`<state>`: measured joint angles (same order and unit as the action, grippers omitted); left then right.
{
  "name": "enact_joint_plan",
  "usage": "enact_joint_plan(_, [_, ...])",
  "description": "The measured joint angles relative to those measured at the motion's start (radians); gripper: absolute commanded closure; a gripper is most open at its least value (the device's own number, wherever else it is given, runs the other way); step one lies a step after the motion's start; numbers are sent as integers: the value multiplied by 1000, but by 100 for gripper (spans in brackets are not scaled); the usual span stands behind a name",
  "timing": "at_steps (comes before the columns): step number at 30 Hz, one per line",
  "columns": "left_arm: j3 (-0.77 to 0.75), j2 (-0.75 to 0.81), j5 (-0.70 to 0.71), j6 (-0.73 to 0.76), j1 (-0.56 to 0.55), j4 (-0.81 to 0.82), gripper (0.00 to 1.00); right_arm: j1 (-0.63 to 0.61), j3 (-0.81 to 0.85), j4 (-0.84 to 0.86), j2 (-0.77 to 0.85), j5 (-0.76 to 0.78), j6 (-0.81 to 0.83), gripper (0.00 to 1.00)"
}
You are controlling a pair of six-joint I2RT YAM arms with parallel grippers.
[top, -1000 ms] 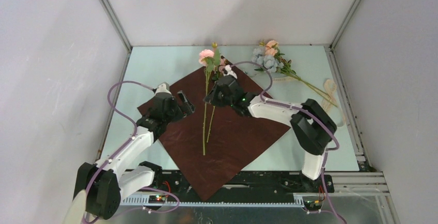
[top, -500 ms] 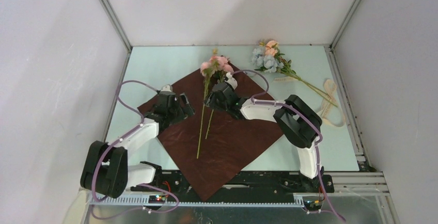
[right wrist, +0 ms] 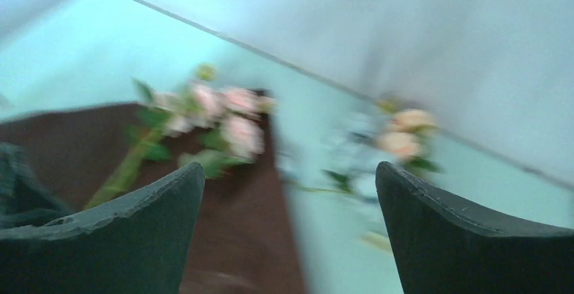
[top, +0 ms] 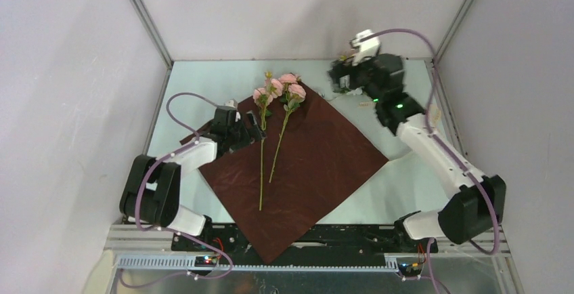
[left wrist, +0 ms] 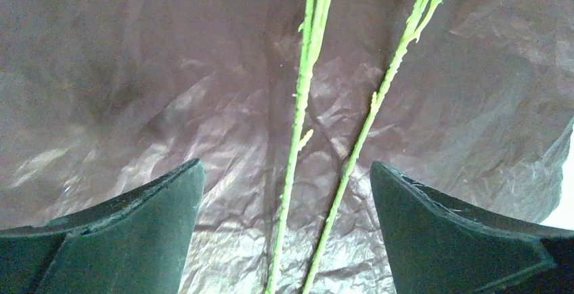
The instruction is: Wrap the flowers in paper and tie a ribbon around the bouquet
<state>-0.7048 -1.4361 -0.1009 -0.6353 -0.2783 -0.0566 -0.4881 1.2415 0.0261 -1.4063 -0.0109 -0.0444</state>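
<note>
Paper (top: 325, 165) lies dark side up on the bench (top: 196, 84), with two pink-headed flowers (top: 279, 94) laid along it, heads at its far corner. The left claw (top: 252, 130) hangs spread over its left part, just beside the stems. The right claw (top: 337, 77), likewise spread and empty, hovers beyond its far right edge, near a second bunch (right wrist: 399, 138).

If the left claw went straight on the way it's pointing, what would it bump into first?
Probably the two green flower stems lying on the brown paper. They sit right between the open fingers of the left gripper. Depth is hard to judge, though.
</note>
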Motion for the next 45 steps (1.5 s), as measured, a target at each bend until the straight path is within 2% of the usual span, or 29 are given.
enact_joint_plan(3, [-40, -63, -27, 2, 0, 8, 2, 222, 5, -90, 38, -151, 238, 0])
enact_joint_plan(7, [-58, -93, -52, 9, 0, 19, 2, 491, 5, -245, -23, -349, 512, 0])
enact_joint_plan(10, [-58, -93, -60, 19, 0, 18, 2, 584, 5, -364, -110, -390, 681, 1])
enact_joint_plan(13, [-55, -79, -60, 32, 0, 13, 2, 618, 19, -451, -211, -393, 795, 9])
enact_joint_plan(14, [-49, -65, -59, 34, 0, 13, 2, 628, 40, -483, -259, -393, 826, 15])
enact_joint_plan(18, [2, 26, -48, 41, 0, 3, 2, 680, 259, -657, -500, -381, 915, 30])
enact_joint_plan(22, [48, 101, -24, 43, 0, -15, 2, 722, 555, -801, -748, -351, 960, 32])
enact_joint_plan(25, [74, 130, -10, 42, 0, -17, 2, 737, 635, -845, -840, -323, 979, 32])
enact_joint_plan(28, [88, 135, -6, 42, 0, -21, 2, 738, 653, -881, -887, -325, 1001, 34])
enact_joint_plan(30, [88, 135, -5, 42, 0, -28, 2, 734, 669, -912, -907, -332, 1018, 44])
enact_joint_plan(31, [88, 135, -3, 42, 0, -28, 2, 731, 682, -927, -916, -334, 1028, 55])
enact_joint_plan(33, [88, 135, 2, 42, 0, -32, 2, 725, 703, -941, -926, -337, 1046, 70])
enact_joint_plan(40, [88, 134, 12, 43, 0, -41, 2, 707, 719, -959, -935, -347, 1065, 96])
enact_joint_plan(42, [88, 134, 12, 43, 0, -43, 2, 700, 719, -965, -935, -348, 1072, 100])
enact_joint_plan(45, [88, 134, 11, 43, 0, -43, 2, 689, 717, -972, -929, -347, 1075, 100])
